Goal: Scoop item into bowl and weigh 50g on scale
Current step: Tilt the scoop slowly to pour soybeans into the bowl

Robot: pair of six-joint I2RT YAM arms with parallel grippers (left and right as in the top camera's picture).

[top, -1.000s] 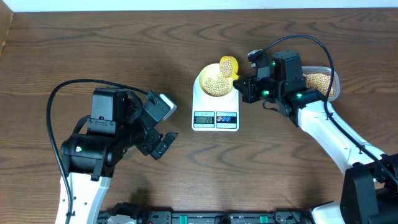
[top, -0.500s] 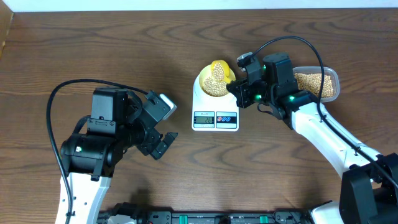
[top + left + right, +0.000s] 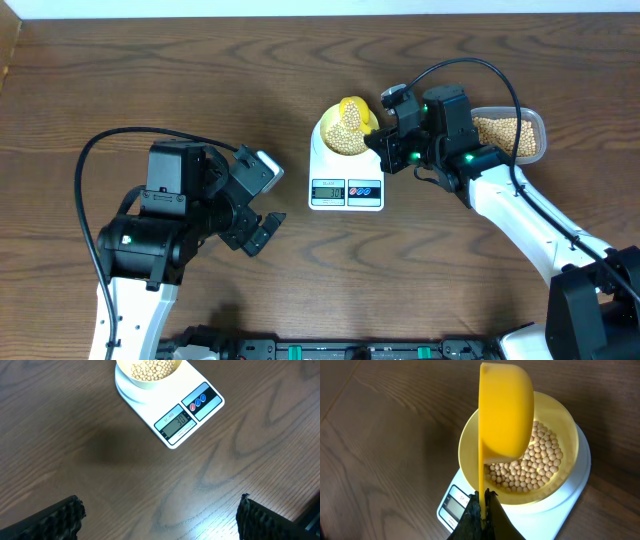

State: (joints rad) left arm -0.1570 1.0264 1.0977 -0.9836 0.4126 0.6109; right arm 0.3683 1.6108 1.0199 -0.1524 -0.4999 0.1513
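Closest to me, on the near-left side of the scale, my left gripper (image 3: 160, 522) hangs released, its black ribbed fingers spread wide over the bare dark brown wood-grain table (image 3: 100, 460) and holding nothing.

Next comes the white rounded-rectangular digital kitchen scale (image 3: 187, 417), smooth plastic, with its grey display and red and blue buttons facing me. The digits look like a thirty, though I cannot read them sharply. On the scale's platform sits the small round pale yellow bowl (image 3: 565, 420), glossy-walled, with the small round beige beans (image 3: 535, 467) covering its bottom in a loose matte heap.

Just above the bowl, the yellow plastic measuring spoon (image 3: 506, 415) is tilted, with beans still in its open cup. I see no beans falling from it. My right gripper (image 3: 481, 512), just right of the scale, is clenched on the end of the spoon's thin flat handle.

Farthest from me, right of the scale, the clear rounded-rectangular plastic tub (image 3: 540, 125) holds the rest of the beans.

I judge this to be the tipping step, with the weight short of target. Next I would roll the wrist level, lift clear of the bowl's rim, and take a smaller scoop from the tub, pouring slowly because these hard, round beans will run all at once.
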